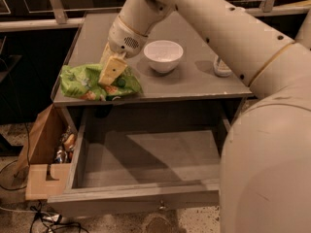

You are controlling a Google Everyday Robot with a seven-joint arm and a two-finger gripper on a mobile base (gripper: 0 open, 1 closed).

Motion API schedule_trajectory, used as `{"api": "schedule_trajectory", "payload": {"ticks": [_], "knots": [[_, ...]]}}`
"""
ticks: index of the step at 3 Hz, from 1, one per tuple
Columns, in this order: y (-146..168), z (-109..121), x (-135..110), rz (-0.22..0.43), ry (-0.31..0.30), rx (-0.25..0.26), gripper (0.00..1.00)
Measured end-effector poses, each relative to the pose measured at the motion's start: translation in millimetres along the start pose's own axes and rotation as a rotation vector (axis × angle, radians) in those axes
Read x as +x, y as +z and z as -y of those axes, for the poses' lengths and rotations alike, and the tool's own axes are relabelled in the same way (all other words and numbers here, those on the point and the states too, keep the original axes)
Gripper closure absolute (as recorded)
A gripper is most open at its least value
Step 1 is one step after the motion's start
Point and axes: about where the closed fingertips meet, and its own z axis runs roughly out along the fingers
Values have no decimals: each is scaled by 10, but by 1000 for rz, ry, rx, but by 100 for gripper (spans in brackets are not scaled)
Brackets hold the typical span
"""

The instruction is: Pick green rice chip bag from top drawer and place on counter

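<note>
The green rice chip bag [80, 82] hangs crumpled over the front-left corner of the grey counter [194, 79]. My gripper [111, 74] reaches down from the arm and is shut on the bag's right half; one yellowish finger [112, 68] shows on top of it. The top drawer [146, 154] stands pulled open below the counter. Its inside is bare and its front panel [136, 200] carries a small knob [163, 207].
A white bowl [164, 56] stands mid-counter, just right of the gripper. A small round object [222, 67] sits near the counter's right edge. A brown cardboard box [41, 147] with items stands on the floor left of the drawer. Cables [43, 218] lie below it.
</note>
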Motion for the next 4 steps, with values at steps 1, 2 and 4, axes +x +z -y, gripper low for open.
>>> {"api": "schedule_trajectory", "payload": {"ticks": [1,2,4], "knots": [[-33,214,-102,19,-13,6,100],[-50,398,-253,28,-33,9,100],[129,578,-203,3,-29,8,100]]}}
